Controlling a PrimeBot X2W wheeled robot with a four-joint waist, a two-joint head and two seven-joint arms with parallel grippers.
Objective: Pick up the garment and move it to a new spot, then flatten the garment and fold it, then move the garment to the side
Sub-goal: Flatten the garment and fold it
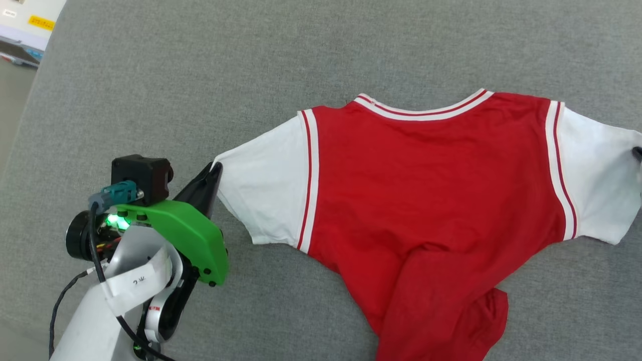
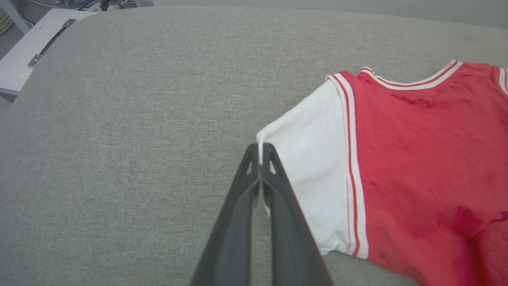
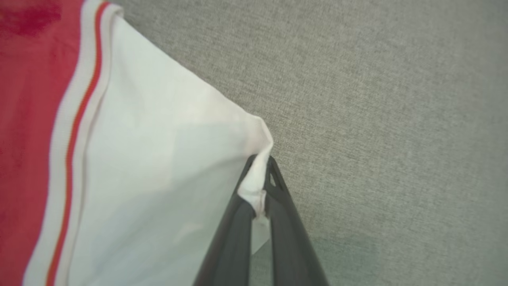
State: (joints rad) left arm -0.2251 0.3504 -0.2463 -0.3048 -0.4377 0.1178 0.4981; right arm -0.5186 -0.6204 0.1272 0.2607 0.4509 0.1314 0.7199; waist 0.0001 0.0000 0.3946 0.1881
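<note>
Nearest the robot, at the lower left of the head view, its pale forearm (image 1: 95, 321) rises into a green bracket (image 1: 185, 230) with a lit green lamp. To the right of it, at the near edge, the hem (image 1: 451, 321) of the garment (image 1: 426, 190) lies bunched and folded over itself. The garment is on a grey cloth surface (image 1: 200, 75), right of centre, plain red side up, with its body narrowing and creasing toward the hem.

Farther out, the two white sleeves are spread to either side. The left gripper (image 2: 260, 149) has its dark fingers pressed together on the outer tip of the left sleeve (image 1: 266, 195), with a thin strip of white cloth pinched between them. The right gripper (image 3: 262, 167) is clamped on the outer corner of the right sleeve (image 1: 597, 180), where a small fold of white fabric is gathered between its fingers. The right sleeve lies flat on the surface up to the pinched point, while the left is lifted at its tip.

Beyond the sleeves, the striped collar (image 1: 426, 111) is the garment's far edge. Past the far left corner of the surface stands a white unit (image 1: 30, 25) with a yellow label.
</note>
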